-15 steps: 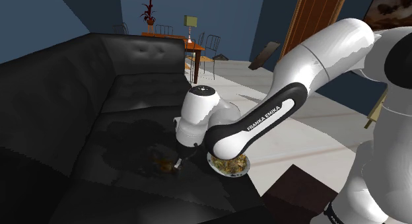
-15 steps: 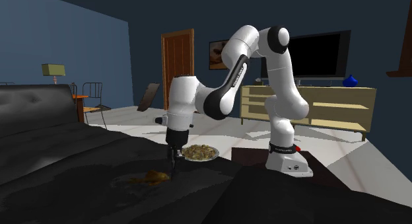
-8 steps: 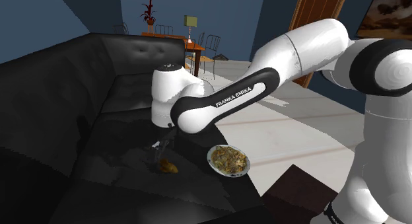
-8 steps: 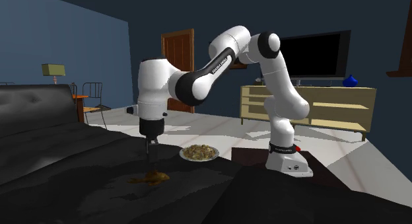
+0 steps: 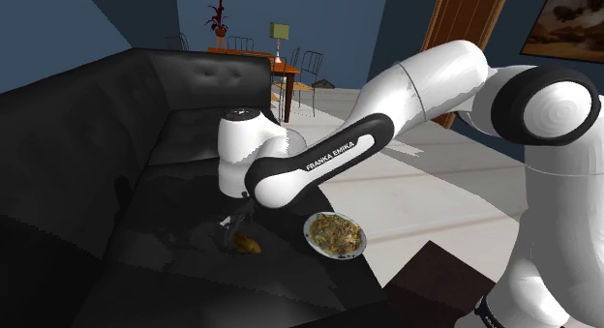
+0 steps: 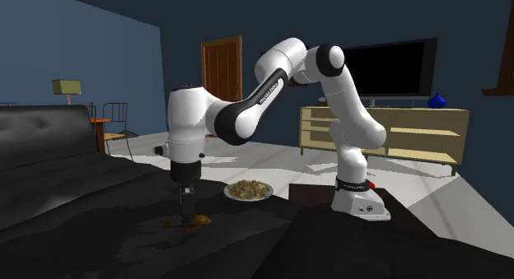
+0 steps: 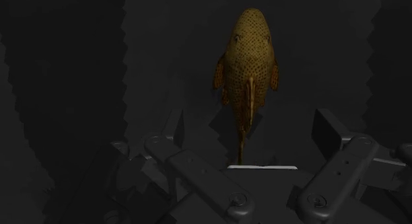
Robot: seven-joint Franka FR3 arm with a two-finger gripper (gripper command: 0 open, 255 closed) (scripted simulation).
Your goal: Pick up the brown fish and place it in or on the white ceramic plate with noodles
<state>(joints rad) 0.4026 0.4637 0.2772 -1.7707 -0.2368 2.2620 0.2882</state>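
Observation:
The brown fish lies on the black sofa seat, a short way to the shoulder view's left of the white plate of noodles. My gripper hangs straight down just above the fish, fingers apart and empty. In the second exterior view the gripper nearly reaches the fish, with the plate behind it to the right. In the wrist view the spotted fish lies just beyond the open gripper, its tail pointing back between the fingers.
The tufted sofa back rises on the shoulder view's left. A dark box stands beside the robot stand. Far behind are a wooden table with a lamp, a brown door and a TV cabinet.
The arm swung from beside the plate towards the shoulder view's left, uncovering the plate, then lowered the gripper onto the spot over the fish. Fish and plate have not moved.

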